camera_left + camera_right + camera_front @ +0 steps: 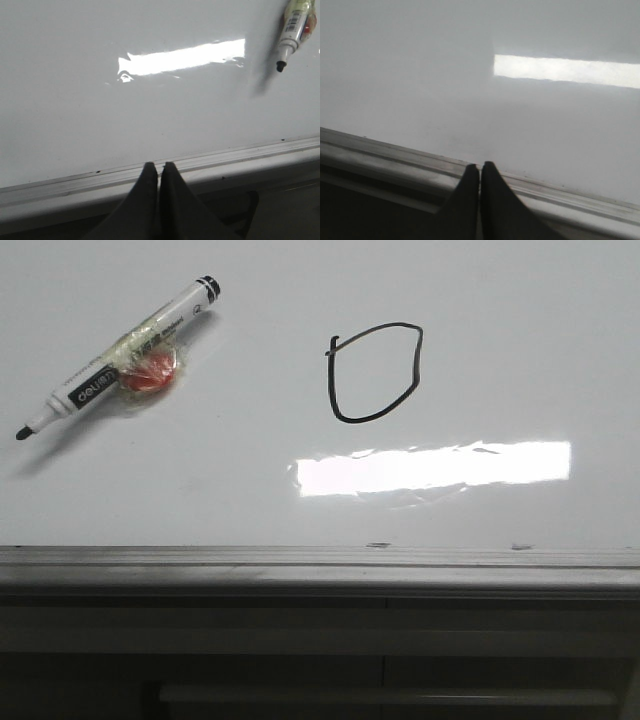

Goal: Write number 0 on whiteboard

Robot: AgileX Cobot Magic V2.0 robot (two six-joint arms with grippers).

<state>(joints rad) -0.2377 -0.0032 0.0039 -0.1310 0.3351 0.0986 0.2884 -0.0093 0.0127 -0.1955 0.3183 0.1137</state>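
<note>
The left gripper (pixel 159 172) shows in its wrist view with both dark fingers pressed together, tips touching and pointing to 12 o'clock, nothing between them. The right gripper (pixel 480 172) shows in its own wrist view the same way: fingers closed tip to tip, pointing to 12 o'clock, holding nothing. Neither arm nor gripper appears in the front view.

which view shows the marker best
The front view: the whole marker lies uncapped on the whiteboard, left of the 0. The left wrist view catches only its tip end; the right wrist view shows none of it.
</note>
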